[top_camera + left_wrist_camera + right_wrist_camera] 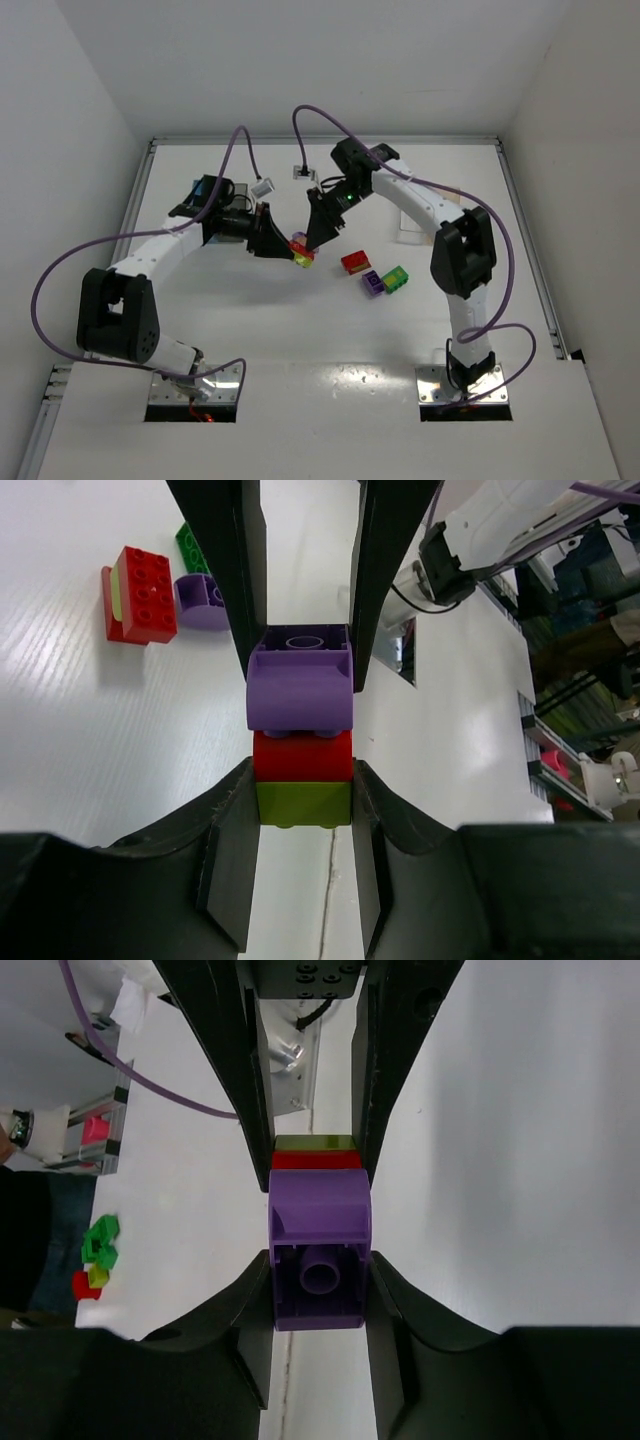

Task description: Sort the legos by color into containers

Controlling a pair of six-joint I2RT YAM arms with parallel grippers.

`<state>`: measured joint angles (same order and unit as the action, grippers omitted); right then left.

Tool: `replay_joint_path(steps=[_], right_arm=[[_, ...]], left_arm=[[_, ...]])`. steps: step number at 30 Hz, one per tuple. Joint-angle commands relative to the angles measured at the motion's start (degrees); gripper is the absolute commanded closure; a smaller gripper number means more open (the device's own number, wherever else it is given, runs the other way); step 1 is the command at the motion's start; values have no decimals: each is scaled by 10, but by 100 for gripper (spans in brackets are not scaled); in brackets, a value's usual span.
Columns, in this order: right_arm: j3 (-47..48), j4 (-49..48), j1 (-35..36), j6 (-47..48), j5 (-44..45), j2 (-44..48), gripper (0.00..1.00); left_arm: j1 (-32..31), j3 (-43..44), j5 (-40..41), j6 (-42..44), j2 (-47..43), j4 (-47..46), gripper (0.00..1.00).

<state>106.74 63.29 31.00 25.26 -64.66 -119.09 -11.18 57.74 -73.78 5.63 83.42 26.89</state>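
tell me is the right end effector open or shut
Shut: the right end effector clamps the purple lego, fingers touching both its sides.

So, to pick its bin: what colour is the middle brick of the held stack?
The middle brick of the stack is red; clearest in left wrist view.

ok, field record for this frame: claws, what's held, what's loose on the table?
left claw: shut on stack, at its red block and yellow-green block
right claw: shut on stack, at its purple block
stack: three blocks in a row, spanned between both claws
loose on table: red brick, purple brick, green brick, right of stack
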Motion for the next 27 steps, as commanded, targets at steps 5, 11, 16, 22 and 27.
replay_joint_path(steps=[5,11,16,22,27], right_arm=[[34,-27,-79,-20,-41,27,96],[12,-54,-170,-53,-33,48,96],[-128,-202,-254,-143,182,133,96],[-249,-359,-309,-230,537,214,96],[-273,-395,-330,-242,610,177,96]], left_arm=[[-4,-33,10,30,-46,-15,85],[-4,-46,21,30,-56,-15,86],[-4,-51,57,30,-85,-21,86],[-4,-64,128,-29,-120,-71,86],[-4,-59,150,-43,-120,-80,86]])
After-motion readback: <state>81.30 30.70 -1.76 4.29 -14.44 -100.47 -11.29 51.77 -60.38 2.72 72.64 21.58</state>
